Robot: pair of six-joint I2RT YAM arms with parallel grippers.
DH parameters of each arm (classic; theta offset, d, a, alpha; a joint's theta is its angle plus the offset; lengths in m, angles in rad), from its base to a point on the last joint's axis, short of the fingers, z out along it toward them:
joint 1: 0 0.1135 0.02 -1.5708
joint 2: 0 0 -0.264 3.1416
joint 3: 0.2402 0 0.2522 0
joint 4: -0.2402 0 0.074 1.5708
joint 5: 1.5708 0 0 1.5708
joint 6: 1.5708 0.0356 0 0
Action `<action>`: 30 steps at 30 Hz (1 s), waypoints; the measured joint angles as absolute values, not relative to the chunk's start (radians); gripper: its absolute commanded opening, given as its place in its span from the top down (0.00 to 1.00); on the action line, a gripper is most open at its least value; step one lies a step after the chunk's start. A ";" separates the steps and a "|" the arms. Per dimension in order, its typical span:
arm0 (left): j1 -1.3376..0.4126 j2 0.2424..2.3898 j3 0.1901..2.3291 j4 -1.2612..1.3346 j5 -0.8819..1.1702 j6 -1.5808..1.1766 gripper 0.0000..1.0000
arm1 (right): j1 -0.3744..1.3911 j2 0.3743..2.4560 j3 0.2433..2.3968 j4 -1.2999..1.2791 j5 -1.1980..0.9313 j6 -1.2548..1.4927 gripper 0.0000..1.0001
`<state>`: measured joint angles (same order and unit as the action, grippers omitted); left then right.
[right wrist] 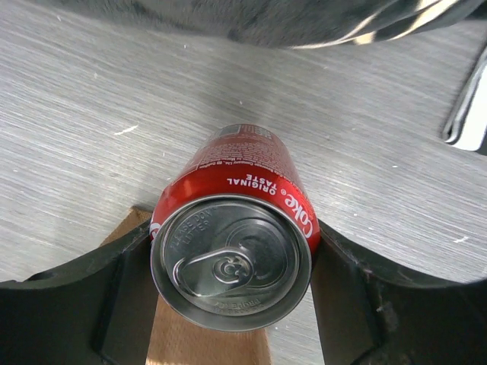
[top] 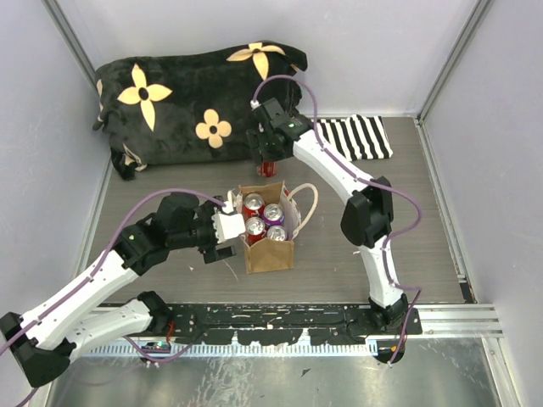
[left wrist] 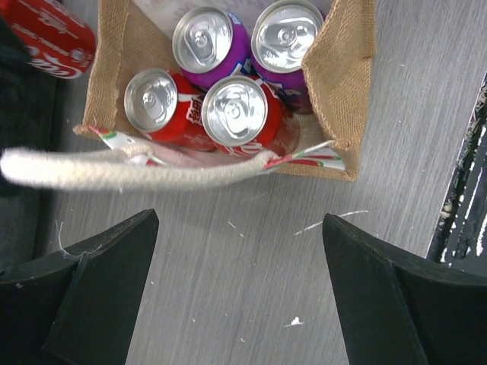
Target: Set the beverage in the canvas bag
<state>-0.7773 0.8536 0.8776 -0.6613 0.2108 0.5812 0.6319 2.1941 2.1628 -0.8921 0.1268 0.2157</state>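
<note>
Behind the tan boxy canvas bag (top: 270,254), my right pincer (right wrist: 232,262) grips the red aluminium cola can (right wrist: 243,163) by its sides for carrying; my left pincer (left wrist: 240,228) stands wide beside the cream handle (left wrist: 114,171)

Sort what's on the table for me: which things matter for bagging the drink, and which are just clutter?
Job: red cola can in the right hand; canvas bag, four cans already inside; open left hand by its handle.
Lying about: black flowered cushion; striped cloth.
</note>
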 measured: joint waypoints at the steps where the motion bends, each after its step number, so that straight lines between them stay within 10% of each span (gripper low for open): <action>1: -0.782 0.868 0.882 -0.654 0.210 0.591 0.04 | 0.627 2.176 2.163 -0.895 0.126 0.216 0.99; 30: -0.943 1.019 0.907 -0.532 0.265 0.651 0.01 | 0.562 1.811 2.014 -1.071 -0.021 0.241 0.99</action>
